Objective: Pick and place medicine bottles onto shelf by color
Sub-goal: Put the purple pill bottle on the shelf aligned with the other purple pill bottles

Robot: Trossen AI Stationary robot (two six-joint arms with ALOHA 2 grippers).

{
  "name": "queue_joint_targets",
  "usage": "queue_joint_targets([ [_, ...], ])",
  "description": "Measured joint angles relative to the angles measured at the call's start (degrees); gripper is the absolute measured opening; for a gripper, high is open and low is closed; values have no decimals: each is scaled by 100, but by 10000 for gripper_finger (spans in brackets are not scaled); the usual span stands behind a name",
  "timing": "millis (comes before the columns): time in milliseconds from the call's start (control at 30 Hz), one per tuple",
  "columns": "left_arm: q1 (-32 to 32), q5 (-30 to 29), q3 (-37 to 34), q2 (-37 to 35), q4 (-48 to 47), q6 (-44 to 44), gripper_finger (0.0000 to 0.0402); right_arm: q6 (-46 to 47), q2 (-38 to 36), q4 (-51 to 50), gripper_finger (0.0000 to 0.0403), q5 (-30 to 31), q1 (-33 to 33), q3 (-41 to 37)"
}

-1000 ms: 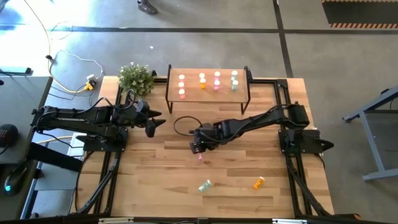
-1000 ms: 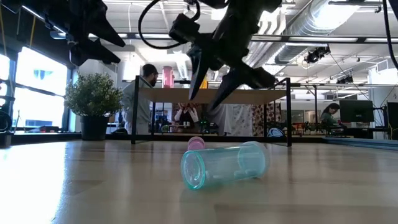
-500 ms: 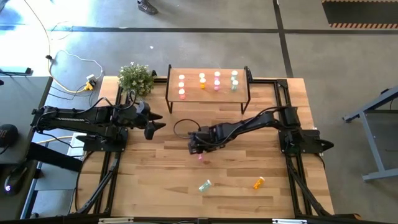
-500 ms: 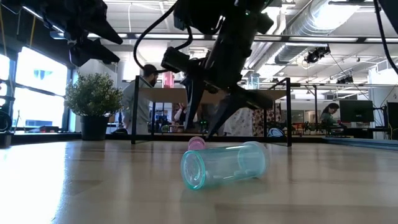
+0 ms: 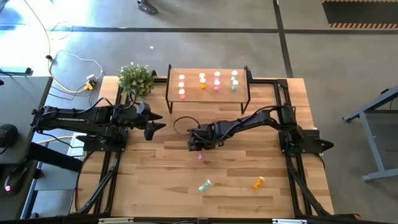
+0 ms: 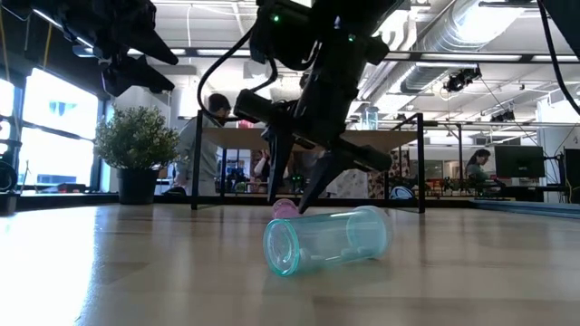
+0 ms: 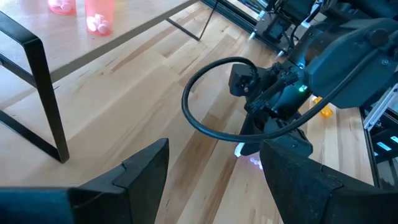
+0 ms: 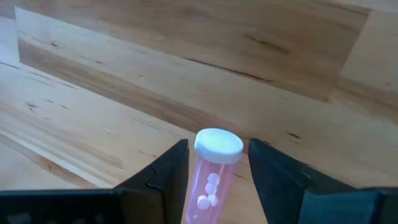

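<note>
A pink medicine bottle point(image 8: 213, 177) with a white cap lies on the table point(image 5: 155, 180) near its middle; it also shows in the high view point(image 5: 200, 156). My right gripper point(image 8: 217, 163) points steeply down over it, open, with one finger on either side of the bottle and a small gap to each. In the low view its fingertips point(image 6: 292, 197) stand just above the table around the pink bottle point(image 6: 285, 208). My left gripper point(image 5: 153, 127) waits open above the table's left part. The shelf point(image 5: 208, 93) at the far edge carries several bottles in rows.
A green bottle point(image 5: 204, 185) and an orange bottle point(image 5: 258, 182) lie on their sides nearer the front edge. A potted plant point(image 5: 135, 78) stands left of the shelf. A black cable loop point(image 5: 182, 124) hangs off my right arm. People show beyond the table.
My right gripper has come down toward the pink bottle and rolled a little; its fingertips now stand on either side of the bottle, close to the table. The bottle has stayed where it was.
</note>
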Motion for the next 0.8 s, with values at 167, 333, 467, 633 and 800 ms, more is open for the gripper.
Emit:
queue_joint_targets([
  [167, 0, -2, 0, 0, -2, 199, 241, 147, 104, 69, 151, -51, 21, -4],
  [333, 0, 7, 0, 0, -2, 255, 241, 261, 168, 104, 151, -115, 56, -2],
  [467, 2, 87, 0, -2, -2, 255, 241, 357, 168, 95, 149, -146, 54, -2],
  [633, 2, 98, 0, -2, -2, 255, 241, 451, 172, 82, 124, -154, 90, -2],
  [800, 2, 124, 0, -2, -2, 424, 241, 486, 172, 71, 100, -111, 149, 4],
])
